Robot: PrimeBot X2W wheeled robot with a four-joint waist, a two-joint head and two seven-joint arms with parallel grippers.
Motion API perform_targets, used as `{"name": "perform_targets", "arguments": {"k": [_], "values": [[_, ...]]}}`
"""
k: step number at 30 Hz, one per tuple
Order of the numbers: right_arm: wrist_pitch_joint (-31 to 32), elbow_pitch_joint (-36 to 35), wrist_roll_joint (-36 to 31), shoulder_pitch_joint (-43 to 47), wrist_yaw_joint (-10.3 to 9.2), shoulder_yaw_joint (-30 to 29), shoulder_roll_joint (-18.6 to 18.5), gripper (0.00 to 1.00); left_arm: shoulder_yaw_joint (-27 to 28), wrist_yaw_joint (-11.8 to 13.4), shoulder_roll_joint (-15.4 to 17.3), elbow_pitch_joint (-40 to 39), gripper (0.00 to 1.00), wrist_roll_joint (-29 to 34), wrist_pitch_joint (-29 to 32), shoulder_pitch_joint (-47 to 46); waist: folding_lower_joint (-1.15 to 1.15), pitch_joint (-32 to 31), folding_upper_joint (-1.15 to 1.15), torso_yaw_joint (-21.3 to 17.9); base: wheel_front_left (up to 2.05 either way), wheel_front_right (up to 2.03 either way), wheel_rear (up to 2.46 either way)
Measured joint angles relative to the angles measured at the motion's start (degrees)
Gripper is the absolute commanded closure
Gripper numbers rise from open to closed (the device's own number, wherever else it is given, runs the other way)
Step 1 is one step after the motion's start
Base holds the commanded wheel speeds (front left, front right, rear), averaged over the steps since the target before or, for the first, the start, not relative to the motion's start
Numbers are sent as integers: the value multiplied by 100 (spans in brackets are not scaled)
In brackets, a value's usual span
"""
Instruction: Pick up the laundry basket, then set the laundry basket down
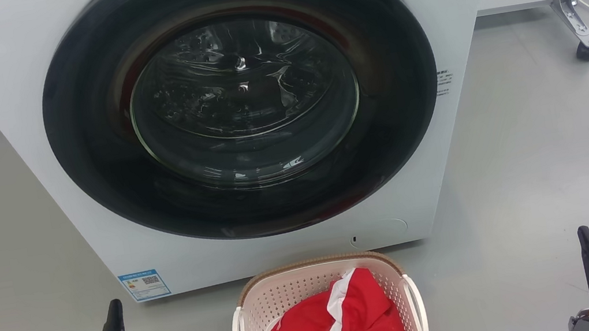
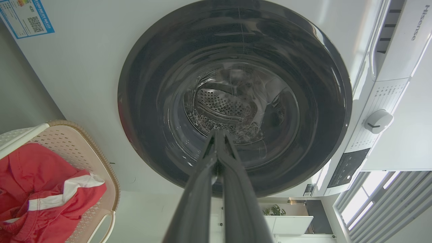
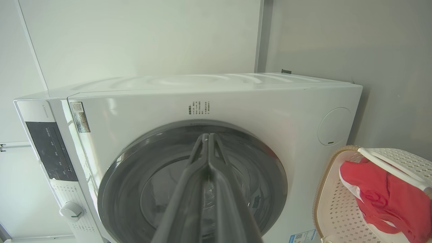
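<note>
The left jaws and the right jaws are each pinched together on nothing. They point up at the head view's lower corners, well apart from the laundry basket [image 1: 285,300] between them. It sits on the grey floor [image 1: 532,153] just before the washing machine [image 1: 457,1] (door closed) and holds a red garment [image 1: 353,326].

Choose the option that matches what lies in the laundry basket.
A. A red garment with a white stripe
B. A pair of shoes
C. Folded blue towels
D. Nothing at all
A: the head view shows the laundry basket, on the floor in front of the washing machine, holding a crumpled red garment with a white stripe across it.
</note>
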Motion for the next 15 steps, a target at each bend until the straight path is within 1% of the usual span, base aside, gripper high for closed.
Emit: {"name": "perform_targets", "arguments": {"k": [15], "values": [[0,0,0,0,0,0,0,100,0,0,-1,2,100,-1,0,0,0,0,0,0,0,0,0]]}}
